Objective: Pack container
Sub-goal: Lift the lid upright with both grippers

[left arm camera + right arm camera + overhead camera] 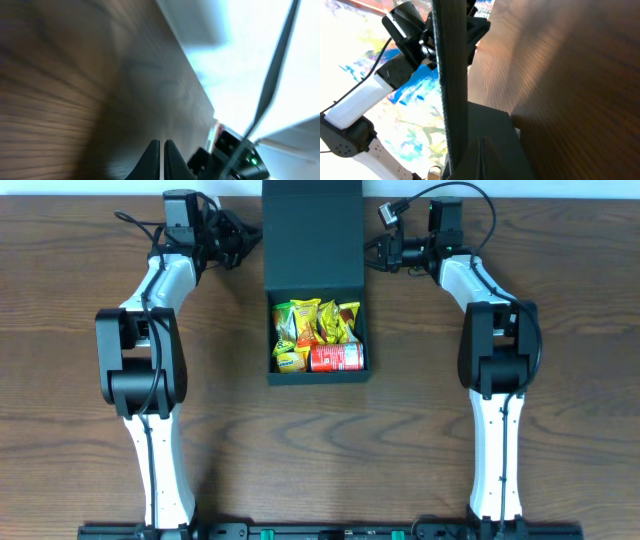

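Observation:
The container (318, 376), a dark square box, sits at the table's far middle with its flap lid (312, 230) swung open toward the back. Inside lie yellow snack packets (300, 322) and a small red can (336, 358). My left gripper (250, 242) is shut and empty just left of the lid; in the left wrist view its fingers (161, 146) are together above the wood. My right gripper (372, 250) is shut and empty just right of the lid; in the right wrist view its fingers (481, 147) sit against the lid's dark surface (492, 125), beside the lid's edge (451, 75).
The wooden table (80, 300) spans the view. The left arm (405, 35) shows beyond the lid in the right wrist view. Dark hardware with a green light (227, 150) shows in the left wrist view. Both arm bases stand at the near edge.

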